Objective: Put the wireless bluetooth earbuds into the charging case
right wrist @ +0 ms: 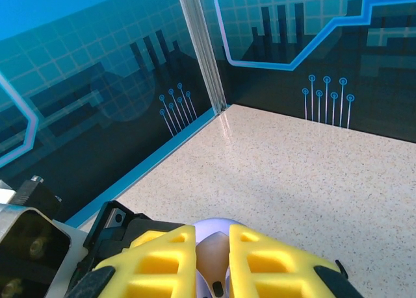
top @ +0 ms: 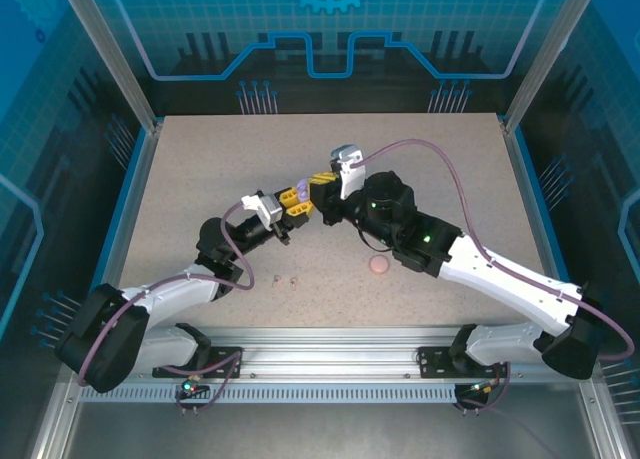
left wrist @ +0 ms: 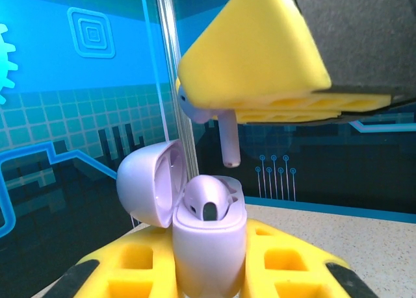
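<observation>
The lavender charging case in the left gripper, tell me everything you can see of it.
The lavender charging case is a small, rounded, glossy plastic-looking shell, held upright between the yellow fingers of the left gripper. Its hinged lid is swung open to one side. One lavender earbud sits in a socket, head up. A second earbud, pinched by the right gripper, hangs just above the opening, stem down, not touching the case.

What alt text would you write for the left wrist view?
A lavender charging case, lid open with one seated earbud, is clamped in the left end effector. Just above it, the right end effector holds a second lavender earbud stem-down, not yet in the case.
</observation>
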Robot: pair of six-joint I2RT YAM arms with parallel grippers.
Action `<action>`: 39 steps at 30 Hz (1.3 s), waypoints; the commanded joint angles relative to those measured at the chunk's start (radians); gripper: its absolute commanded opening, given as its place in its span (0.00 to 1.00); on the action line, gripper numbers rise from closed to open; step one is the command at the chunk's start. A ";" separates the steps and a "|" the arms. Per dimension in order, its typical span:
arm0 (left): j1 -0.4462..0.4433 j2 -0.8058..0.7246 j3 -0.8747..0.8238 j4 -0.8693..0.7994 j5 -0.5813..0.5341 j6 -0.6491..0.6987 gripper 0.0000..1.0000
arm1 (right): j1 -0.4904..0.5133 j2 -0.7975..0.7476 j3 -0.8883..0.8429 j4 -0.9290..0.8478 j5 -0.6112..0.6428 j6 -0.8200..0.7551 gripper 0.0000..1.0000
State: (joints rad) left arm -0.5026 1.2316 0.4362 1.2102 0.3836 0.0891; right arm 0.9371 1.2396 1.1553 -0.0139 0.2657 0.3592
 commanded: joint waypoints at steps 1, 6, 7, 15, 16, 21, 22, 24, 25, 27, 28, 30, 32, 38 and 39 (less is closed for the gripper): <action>-0.008 -0.004 0.033 0.018 0.023 0.022 0.00 | 0.012 0.002 -0.018 0.042 0.021 0.017 0.15; -0.008 -0.007 0.039 0.013 0.024 0.020 0.00 | 0.012 0.009 -0.029 0.043 0.024 0.021 0.14; -0.008 -0.008 0.040 0.013 0.024 0.019 0.00 | 0.012 0.013 -0.029 0.042 0.022 0.021 0.14; -0.009 -0.010 0.041 0.011 0.027 0.015 0.00 | 0.011 0.028 -0.027 0.040 0.022 0.020 0.14; -0.010 -0.008 0.041 0.011 0.027 0.013 0.00 | 0.012 0.032 -0.026 0.040 0.021 0.020 0.14; -0.011 -0.011 0.041 0.009 0.028 0.012 0.00 | 0.012 0.048 -0.015 0.030 0.018 0.016 0.13; -0.011 -0.013 0.042 0.008 0.026 0.014 0.00 | 0.012 0.049 -0.017 0.026 0.019 0.015 0.13; -0.011 -0.016 0.041 0.001 0.022 0.019 0.00 | 0.012 0.041 -0.028 0.017 0.022 0.012 0.13; -0.010 -0.018 0.042 -0.002 0.020 0.021 0.00 | 0.012 0.039 -0.035 0.016 0.027 0.011 0.13; -0.011 -0.020 0.045 -0.007 0.018 0.021 0.00 | 0.013 0.028 -0.049 0.011 0.030 0.013 0.14; -0.010 -0.018 0.048 -0.008 0.018 0.021 0.00 | 0.013 0.026 -0.051 0.007 0.030 0.016 0.17; -0.011 -0.018 0.047 -0.012 0.018 0.023 0.00 | 0.013 0.019 -0.048 -0.008 0.036 0.024 0.29; -0.011 -0.015 0.047 -0.015 0.018 0.021 0.00 | 0.012 0.010 -0.033 -0.019 0.045 0.028 0.37; -0.011 -0.004 0.030 -0.001 0.007 0.009 0.00 | -0.007 -0.044 0.059 -0.082 0.041 0.024 0.60; -0.011 -0.001 0.026 0.007 0.007 0.006 0.00 | -0.012 -0.049 0.079 -0.102 0.039 0.021 0.62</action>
State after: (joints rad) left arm -0.5064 1.2316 0.4484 1.1614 0.3828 0.0883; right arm 0.9382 1.2400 1.1545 -0.0788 0.2882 0.3847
